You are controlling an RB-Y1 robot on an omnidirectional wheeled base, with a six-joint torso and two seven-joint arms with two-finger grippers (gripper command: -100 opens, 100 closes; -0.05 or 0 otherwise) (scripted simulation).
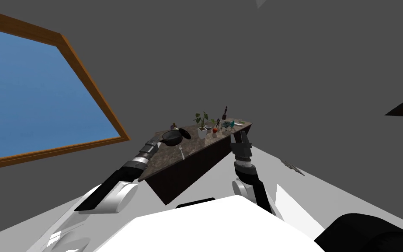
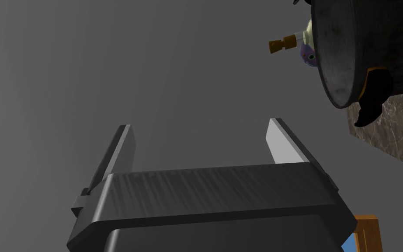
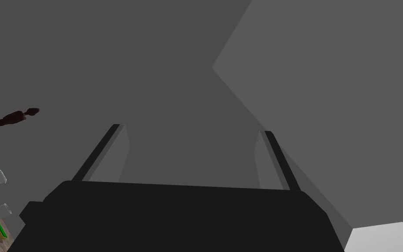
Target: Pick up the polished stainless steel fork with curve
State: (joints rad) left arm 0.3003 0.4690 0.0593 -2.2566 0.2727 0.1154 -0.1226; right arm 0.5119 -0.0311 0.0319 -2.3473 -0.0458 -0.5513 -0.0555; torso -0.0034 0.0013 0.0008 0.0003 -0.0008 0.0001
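A small pale fork (image 1: 180,152) lies on the dark stone counter top (image 1: 196,142), near its front edge and just in front of a black pan (image 1: 171,138). My left gripper (image 1: 154,141) is at the counter's left end beside the pan; in its wrist view its fingers (image 2: 279,142) stand open with nothing between them, and the pan (image 2: 349,48) looms close beside them. My right gripper (image 1: 239,139) hovers open off the counter's right end, its fingers (image 3: 266,157) empty.
The counter also carries a potted plant (image 1: 202,124), a red fruit (image 1: 215,130), a dark statuette (image 1: 224,113), a white plate (image 1: 238,123) and small teal items (image 1: 227,125). A small corked flask (image 2: 297,43) stands behind the pan. A blue window (image 1: 30,96) lies to the left.
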